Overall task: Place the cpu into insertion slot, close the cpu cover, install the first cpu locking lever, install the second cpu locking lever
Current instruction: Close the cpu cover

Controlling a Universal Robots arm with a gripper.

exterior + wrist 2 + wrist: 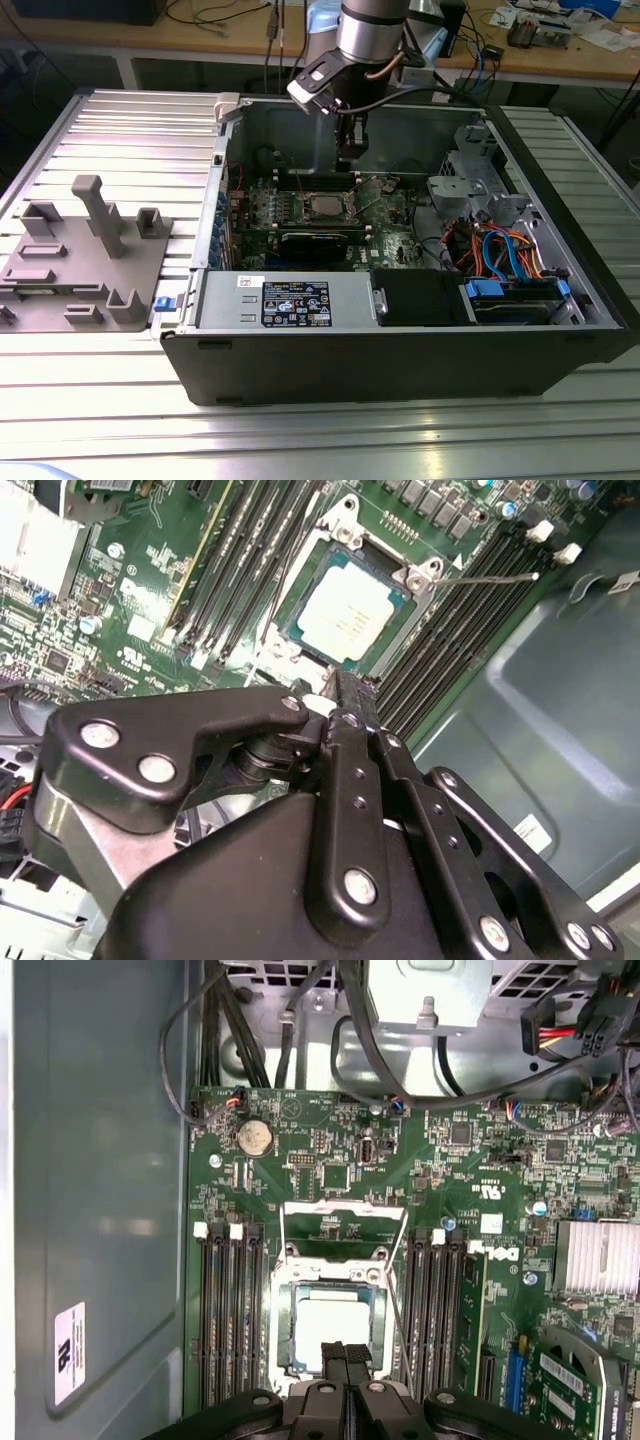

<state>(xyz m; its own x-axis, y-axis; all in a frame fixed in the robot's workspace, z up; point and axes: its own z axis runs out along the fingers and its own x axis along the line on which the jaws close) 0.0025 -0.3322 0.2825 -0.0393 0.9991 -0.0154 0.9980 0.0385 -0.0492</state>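
Black two-finger gripper (350, 152) is down inside the open black computer case (400, 365), over the green circuit board (300, 1130). In both wrist views the fingers are pressed together tip to tip, no gap, nothing between them. The tips (345, 1350) hover well above the socket, not touching it.

Small flat square cpu with silvery-grey metal top (335, 1322) is lying flat in the square insertion slot with the thin metal rim (283, 1300), squared up with it, top face fully exposed (346, 611). In the exterior view it shows as a pale square (325, 207) just below the gripper.

Thin silvery cpu cover frame with the large square window (343, 1207) is not over the chip: it is swung back, on the far side of the slot from the fingers, with green board visible through the window.

Thin metal wire lever (490, 578) sticks out free across the long black memory slots (230, 1320), not latched.
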